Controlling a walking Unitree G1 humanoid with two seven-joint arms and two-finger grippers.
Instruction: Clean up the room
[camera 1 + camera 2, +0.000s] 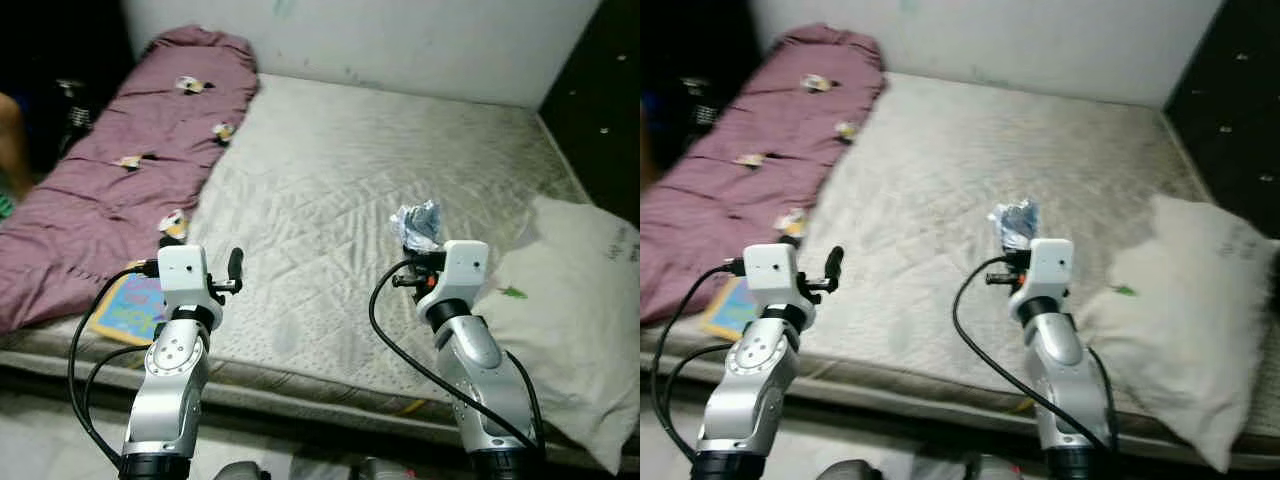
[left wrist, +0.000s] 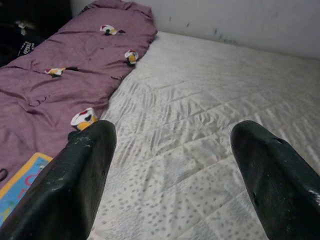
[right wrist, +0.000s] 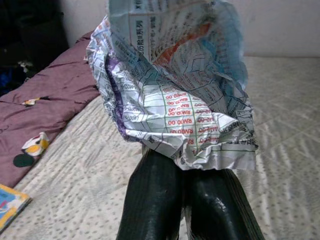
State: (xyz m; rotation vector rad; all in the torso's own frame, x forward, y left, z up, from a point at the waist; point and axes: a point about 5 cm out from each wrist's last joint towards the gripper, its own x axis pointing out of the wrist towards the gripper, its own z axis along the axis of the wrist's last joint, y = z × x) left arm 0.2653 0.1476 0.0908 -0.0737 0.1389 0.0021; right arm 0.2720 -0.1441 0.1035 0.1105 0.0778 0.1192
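One piece of litter is in hand: my right gripper [image 3: 185, 187] is clenched on a crumpled paper flyer [image 3: 172, 95], held up over the bare mattress [image 1: 330, 170]. My left gripper [image 2: 172, 170] hovers released, empty. I judge pickup done; next I need a bin, and I can see no container from here
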